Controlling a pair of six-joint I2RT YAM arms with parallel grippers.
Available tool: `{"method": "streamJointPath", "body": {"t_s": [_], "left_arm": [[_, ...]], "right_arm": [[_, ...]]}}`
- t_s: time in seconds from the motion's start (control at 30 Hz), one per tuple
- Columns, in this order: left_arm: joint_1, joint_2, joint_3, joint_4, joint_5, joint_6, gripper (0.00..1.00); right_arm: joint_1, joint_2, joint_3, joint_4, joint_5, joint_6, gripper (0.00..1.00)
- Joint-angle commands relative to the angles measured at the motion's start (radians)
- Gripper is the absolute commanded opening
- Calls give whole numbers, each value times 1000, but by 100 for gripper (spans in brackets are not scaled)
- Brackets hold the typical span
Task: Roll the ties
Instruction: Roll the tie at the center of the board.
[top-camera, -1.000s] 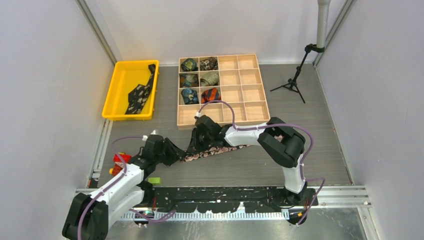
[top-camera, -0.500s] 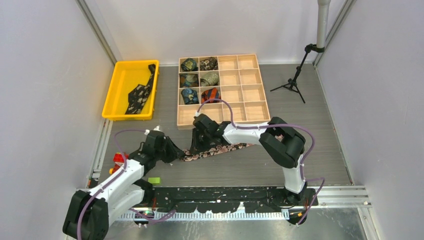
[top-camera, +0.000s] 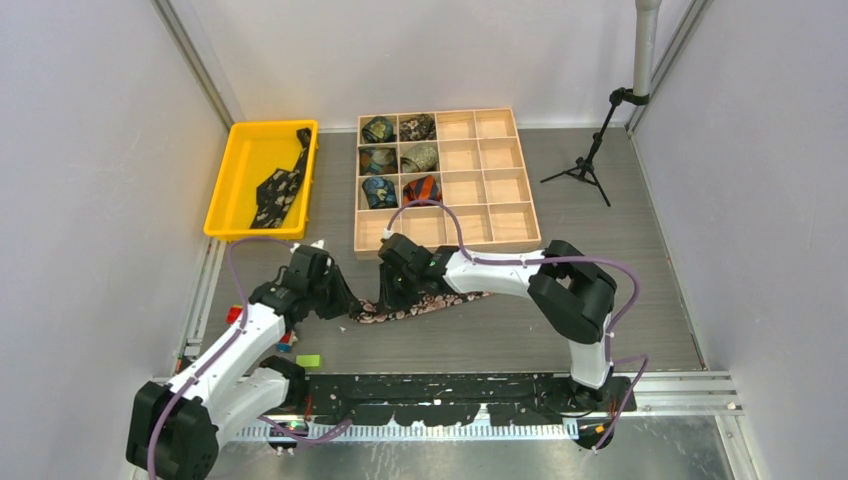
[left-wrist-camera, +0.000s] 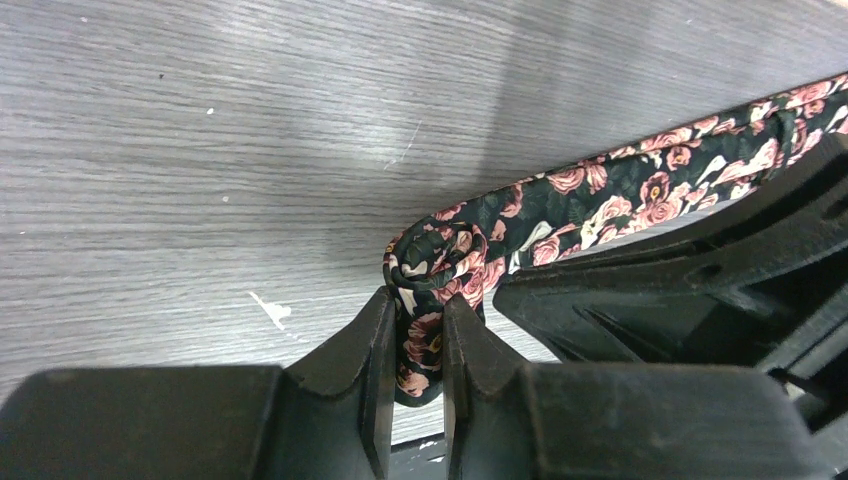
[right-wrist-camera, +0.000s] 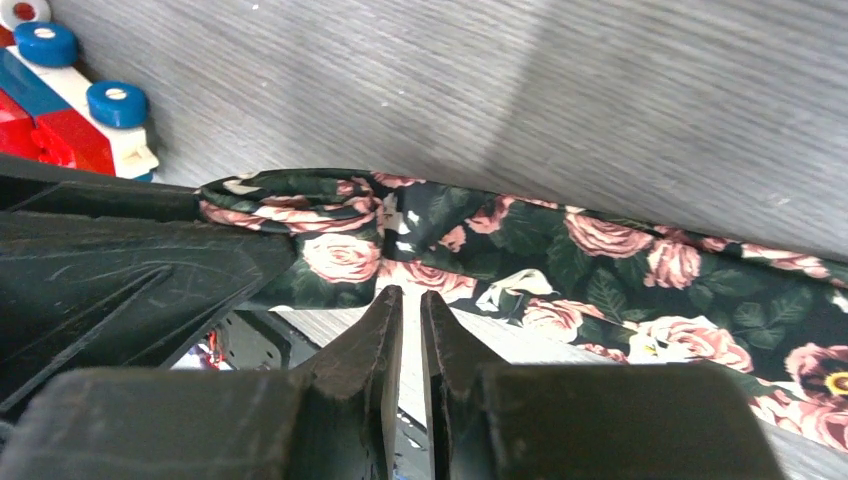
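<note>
left gripper (left-wrist-camera: 415, 325) is clenching the tie's (left-wrist-camera: 640, 190) coiled end on the table (left-wrist-camera: 200, 150); right gripper (right-wrist-camera: 405, 300) is sitting almost closed at the tie's edge, cannot tell if it is gripping

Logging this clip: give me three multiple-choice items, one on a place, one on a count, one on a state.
1. The black tie lies: A in the yellow tray; B in a bucket; C on a shelf.
2. The wooden box holds how many rolled ties: A four; B six; C nine.
3. The left fingers are: A wide open; B shut on the floral tie; C holding a cup.
Answers: 1 A, it lies inside the tray; 2 B, two columns of three; 3 B, cloth is pinched between them.
</note>
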Motion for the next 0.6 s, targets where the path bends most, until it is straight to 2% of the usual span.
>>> {"method": "streamJointPath", "body": {"t_s": [0.0, 0.23, 0.57], "left_arm": [[4, 23, 54, -77, -14, 62, 0], [4, 42, 74, -93, -4, 66, 0], [4, 57, 119, -118, -9, 68, 0]], "right_arm": [[18, 13, 69, 21, 8, 10, 18], [33, 69, 136, 7, 7, 10, 18], [42, 109, 147, 37, -17, 38, 18]]}}
